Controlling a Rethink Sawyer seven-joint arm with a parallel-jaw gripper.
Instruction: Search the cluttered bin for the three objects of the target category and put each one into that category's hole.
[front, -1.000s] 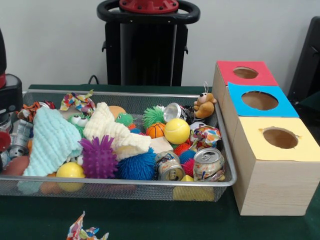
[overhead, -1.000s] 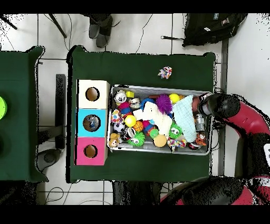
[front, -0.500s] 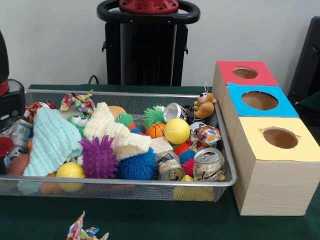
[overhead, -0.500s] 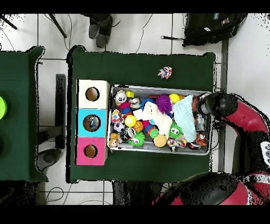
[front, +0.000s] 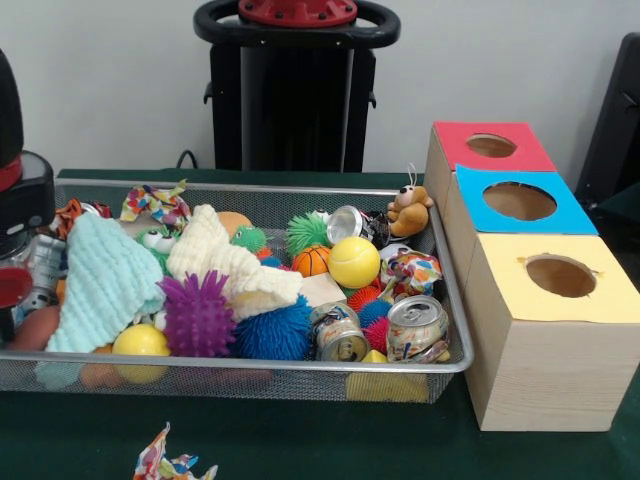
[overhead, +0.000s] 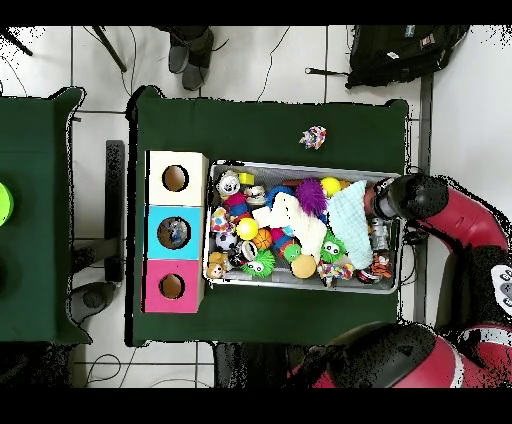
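End effector (front: 12, 290) at about the same height at bin (front: 250, 372) end, grip unclear; three holed boxes (front: 545, 330) alongside.

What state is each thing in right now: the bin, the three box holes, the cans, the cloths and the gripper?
Mesh bin: full, cluttered.
Red box hole: open, contents unseen.
Blue box hole: open, something inside.
Yellow box hole: open, contents unseen.
Front can: upright, dented.
Second can: tipped sideways.
Mint cloth: crumpled over toys.
Cream cloth: crumpled on top.
Wrapper: outside the bin, on the table.
Gripper: at the bin's end, fingers hidden.
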